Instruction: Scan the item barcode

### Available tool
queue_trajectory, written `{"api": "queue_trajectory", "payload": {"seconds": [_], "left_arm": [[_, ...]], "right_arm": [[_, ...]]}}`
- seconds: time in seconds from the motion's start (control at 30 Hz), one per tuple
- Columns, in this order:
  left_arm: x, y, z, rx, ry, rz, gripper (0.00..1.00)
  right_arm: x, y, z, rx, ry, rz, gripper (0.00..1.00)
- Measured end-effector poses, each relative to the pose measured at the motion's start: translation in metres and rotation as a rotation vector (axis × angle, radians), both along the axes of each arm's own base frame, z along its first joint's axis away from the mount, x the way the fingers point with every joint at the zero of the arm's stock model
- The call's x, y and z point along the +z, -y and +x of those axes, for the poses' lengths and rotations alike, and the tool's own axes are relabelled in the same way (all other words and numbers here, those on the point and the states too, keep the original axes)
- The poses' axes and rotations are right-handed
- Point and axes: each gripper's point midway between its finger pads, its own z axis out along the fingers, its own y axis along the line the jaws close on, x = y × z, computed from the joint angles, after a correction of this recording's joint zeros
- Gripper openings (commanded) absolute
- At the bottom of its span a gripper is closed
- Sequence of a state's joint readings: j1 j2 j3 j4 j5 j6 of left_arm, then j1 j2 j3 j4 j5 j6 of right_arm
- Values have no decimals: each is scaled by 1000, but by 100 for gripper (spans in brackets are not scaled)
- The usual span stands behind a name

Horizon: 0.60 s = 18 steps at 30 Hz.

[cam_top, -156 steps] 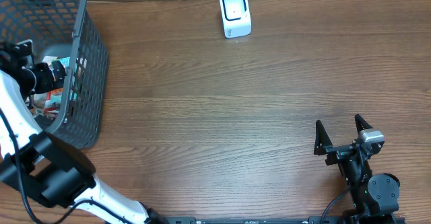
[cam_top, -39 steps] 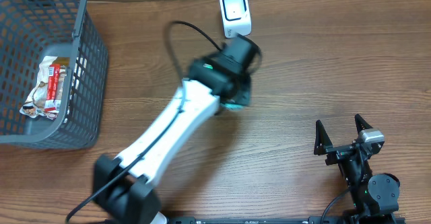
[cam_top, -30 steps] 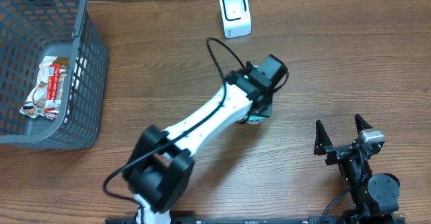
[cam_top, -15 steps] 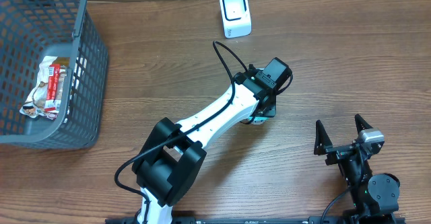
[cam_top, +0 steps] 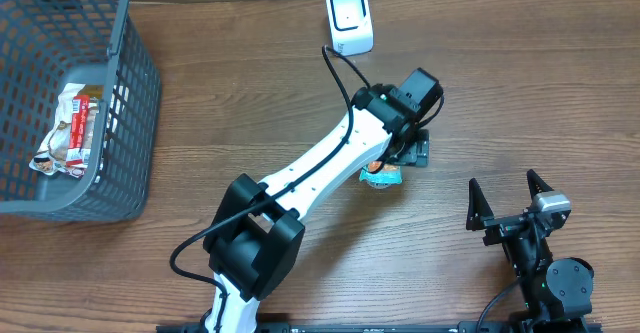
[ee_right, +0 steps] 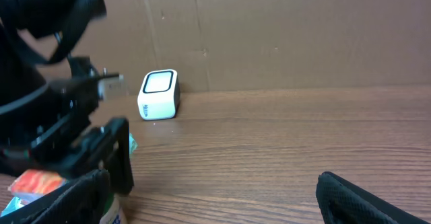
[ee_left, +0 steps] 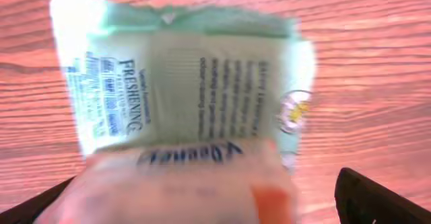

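L claw [cam_top: 407, 157], jaws apart, over packet [cam_top: 381, 177] mid table [cam_top: 250, 103]; R claw [cam_top: 508, 205] spread wide near front edge; open wood up to scanner [cam_top: 350, 20] at back edge.

A pale green packet [ee_left: 182, 83] printed with "FRESHENING" fills the view from centre to 12 o'clock over the reddish wood tabletop [ee_left: 377, 62] – its near end at 6 o'clock blurred, with an orange patch – while the left pincer [ee_left: 209, 207] shows dark fingers [ee_left: 380, 200] spread wide at 5 and 7 o'clock.
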<state>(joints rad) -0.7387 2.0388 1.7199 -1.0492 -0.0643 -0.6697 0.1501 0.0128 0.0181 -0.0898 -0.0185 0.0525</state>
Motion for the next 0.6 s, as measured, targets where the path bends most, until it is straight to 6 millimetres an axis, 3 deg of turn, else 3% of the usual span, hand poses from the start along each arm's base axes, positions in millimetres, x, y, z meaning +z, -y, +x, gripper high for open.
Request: {"api": "queue_trajectory", "payload": {"seconds": [0.4,0.6], "left_arm": [[65,-6,9,-43,53,34,100],[81,-36,6,-49,4,92,100]], "right_arm": [[0,0,0,0,0,0,100],[0,0,0,0,0,0,100]]}}
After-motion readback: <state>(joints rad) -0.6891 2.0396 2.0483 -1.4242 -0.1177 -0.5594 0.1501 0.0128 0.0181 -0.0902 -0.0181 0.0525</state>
